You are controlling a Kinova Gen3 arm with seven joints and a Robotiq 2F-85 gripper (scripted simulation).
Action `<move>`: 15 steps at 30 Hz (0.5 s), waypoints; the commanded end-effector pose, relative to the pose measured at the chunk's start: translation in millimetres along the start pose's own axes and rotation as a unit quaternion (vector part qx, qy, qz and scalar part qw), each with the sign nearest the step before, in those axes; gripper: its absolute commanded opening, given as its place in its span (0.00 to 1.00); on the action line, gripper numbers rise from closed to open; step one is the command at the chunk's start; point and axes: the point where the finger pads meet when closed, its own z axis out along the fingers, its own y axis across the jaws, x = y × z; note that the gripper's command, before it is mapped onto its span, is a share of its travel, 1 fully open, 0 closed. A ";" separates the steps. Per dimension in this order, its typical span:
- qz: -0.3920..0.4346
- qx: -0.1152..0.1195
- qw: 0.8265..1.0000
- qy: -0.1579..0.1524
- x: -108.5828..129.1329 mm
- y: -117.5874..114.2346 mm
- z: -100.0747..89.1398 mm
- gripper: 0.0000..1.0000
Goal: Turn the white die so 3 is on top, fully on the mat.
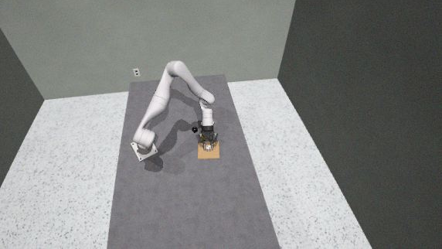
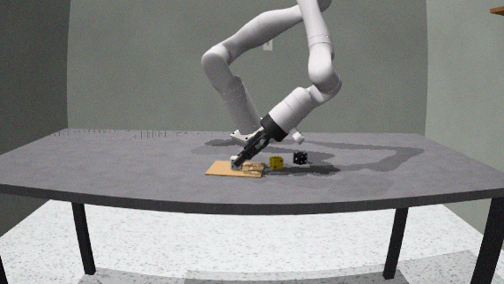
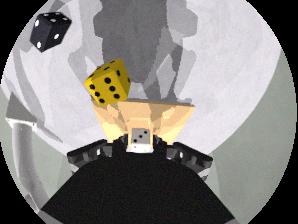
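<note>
The white die [image 3: 140,137] sits on the tan mat [image 3: 148,117], near the mat's middle. My gripper [image 2: 237,162] is tilted and lowered onto the mat, with a finger on each side of the die. The fingers stand part open, and I see no squeeze on the die. The die also shows in the top view [image 1: 208,147] on the mat [image 1: 209,151]. Which number is on top is too small to read.
A yellow die [image 3: 108,83] lies on the table just off the mat's far edge, also in the exterior view [image 2: 276,162]. A black die [image 2: 300,158] lies farther out, also in the wrist view [image 3: 51,31]. The arm's base [image 1: 144,151] stands to the left.
</note>
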 end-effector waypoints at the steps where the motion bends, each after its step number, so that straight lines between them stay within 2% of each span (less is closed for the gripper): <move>1: 0.000 0.000 1.000 0.000 -0.2 0.3 -0.6 0.46; 13: 0.000 0.000 1.000 0.000 -0.2 0.3 -0.6 0.46; 14: 0.000 0.000 1.000 0.000 -0.2 0.3 -0.6 0.26; 15: 0.000 0.000 1.000 0.000 -0.2 0.3 -0.6 0.26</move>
